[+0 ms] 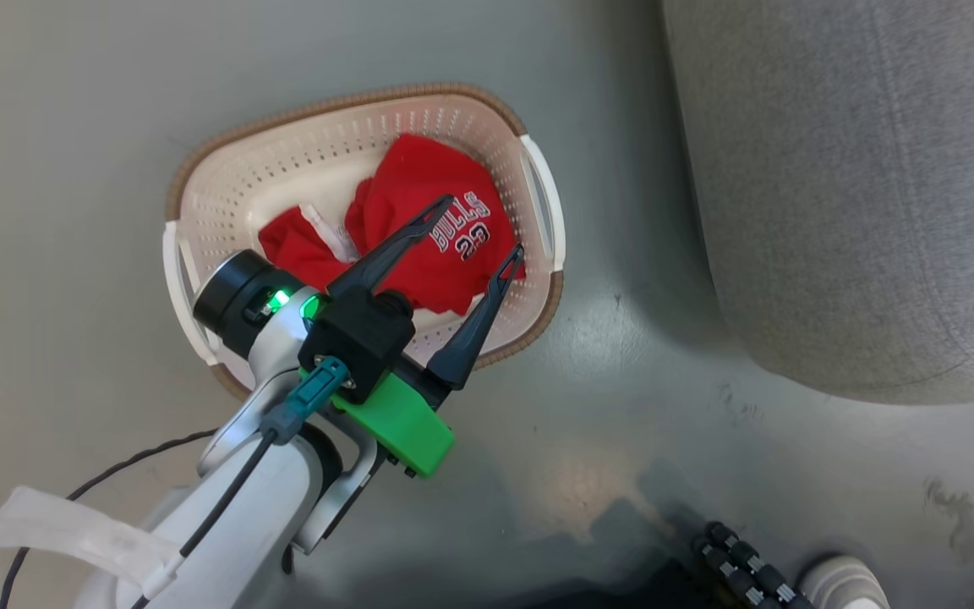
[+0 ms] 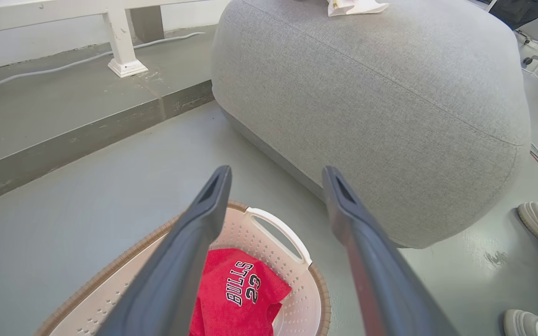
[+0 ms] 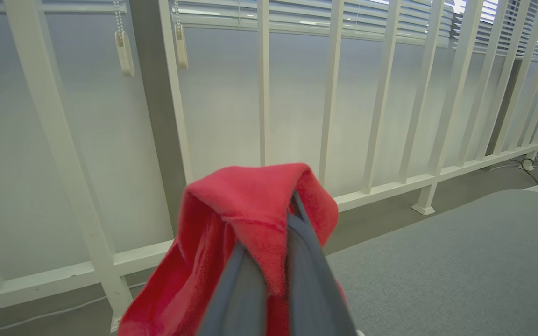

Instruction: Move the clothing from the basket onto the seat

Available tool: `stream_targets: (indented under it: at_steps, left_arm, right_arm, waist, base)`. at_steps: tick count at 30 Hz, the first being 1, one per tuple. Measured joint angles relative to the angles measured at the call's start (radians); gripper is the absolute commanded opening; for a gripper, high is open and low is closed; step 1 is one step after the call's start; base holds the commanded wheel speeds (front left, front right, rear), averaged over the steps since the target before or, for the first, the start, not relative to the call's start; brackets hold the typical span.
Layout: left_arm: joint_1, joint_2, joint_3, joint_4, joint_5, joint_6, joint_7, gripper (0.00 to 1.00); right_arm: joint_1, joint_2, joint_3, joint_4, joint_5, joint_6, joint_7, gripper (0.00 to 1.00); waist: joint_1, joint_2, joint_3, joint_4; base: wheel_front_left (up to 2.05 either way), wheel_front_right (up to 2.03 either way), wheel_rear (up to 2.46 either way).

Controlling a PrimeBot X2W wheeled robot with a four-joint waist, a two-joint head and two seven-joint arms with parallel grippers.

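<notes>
A red piece of clothing (image 1: 436, 245) with white "BULLS 23" lettering lies crumpled in the cream perforated basket (image 1: 225, 182) on the floor. My left gripper (image 1: 487, 224) hovers over it, open, nothing between its fingers; the left wrist view shows the same garment (image 2: 238, 294) below the spread fingers (image 2: 194, 242) and the basket (image 2: 297, 308). The grey seat (image 1: 859, 186) stands right of the basket, and bulks large (image 2: 381, 107) beyond it. In the right wrist view my right gripper (image 3: 292, 210) is shut on another red garment (image 3: 245, 219), held up beside the seat's top (image 3: 460, 261).
A person's shoes (image 2: 535, 219) stand on the floor right of the seat, one shoe (image 1: 842, 584) at the head view's bottom edge. A white railing (image 3: 264, 93) with blinds runs behind the seat. A pale cloth or paper (image 2: 355, 6) lies on the seat's far top.
</notes>
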Motion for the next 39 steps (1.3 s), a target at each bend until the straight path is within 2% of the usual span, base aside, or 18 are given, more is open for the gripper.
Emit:
stream_targets:
  at_steps: [6, 21, 22, 23, 24, 25, 33, 39]
  left_arm:
    - [-0.003, 0.014, 0.002, -0.017, 0.002, 0.0, 0.018, 1.0]
    - [-0.005, 0.029, 0.006, -0.028, 0.001, -0.001, 0.031, 1.0]
    - [-0.005, 0.029, 0.007, -0.028, 0.001, -0.001, 0.031, 1.0]
    - [-0.005, 0.03, 0.01, -0.029, 0.001, -0.001, 0.033, 1.0]
    - [-0.005, 0.03, 0.012, -0.03, 0.001, -0.001, 0.034, 1.0]
    - [-0.005, 0.031, 0.015, -0.03, 0.001, -0.001, 0.034, 1.0]
    - [-0.005, 0.043, 0.027, -0.033, 0.001, 0.0, 0.034, 1.0]
    - [-0.006, 0.05, 0.034, -0.032, 0.0, 0.0, 0.032, 1.0]
  right_arm:
    - [0.039, 0.049, 0.009, 0.09, 0.002, -0.007, -0.018, 0.0]
    - [0.109, 0.061, 0.018, 0.275, -0.002, -0.018, -0.006, 0.0]
    - [0.11, 0.063, 0.014, 0.283, -0.002, -0.02, -0.007, 0.16]
    - [0.11, 0.064, 0.01, 0.288, 0.0, -0.027, -0.008, 0.42]
    - [0.11, 0.066, 0.006, 0.292, 0.001, -0.027, -0.01, 0.94]
    - [0.11, 0.069, 0.004, 0.295, 0.002, -0.027, -0.018, 1.0]
    - [0.111, 0.124, 0.006, 0.32, 0.018, -0.032, -0.05, 1.0]
    - [0.151, 0.137, 0.012, 0.332, 0.018, -0.006, -0.086, 1.0]
  waist:
    - [0.0, 0.0, 0.042, -0.012]
    - [-0.0001, 0.0, 0.064, -0.04]
    - [-0.0001, 0.0, 0.064, -0.041]
    - [-0.0001, 0.0, 0.064, -0.041]
    - [-0.0001, 0.0, 0.065, -0.042]
    - [-0.0001, 0.0, 0.065, -0.043]
    - [-0.0001, 0.0, 0.064, -0.062]
    - [-0.0001, 0.0, 0.055, -0.091]
  base:
    - [0.0, 0.0, 0.0]
    - [0.0, 0.0, 0.0]
    - [0.0, 0.0, 0.0]
    - [0.0, 0.0, 0.0]
    - [0.0, 0.0, 0.0]
    - [0.0, 0.0, 0.0]
    - [0.0, 0.0, 0.0]
    - [0.0, 0.0, 0.0]
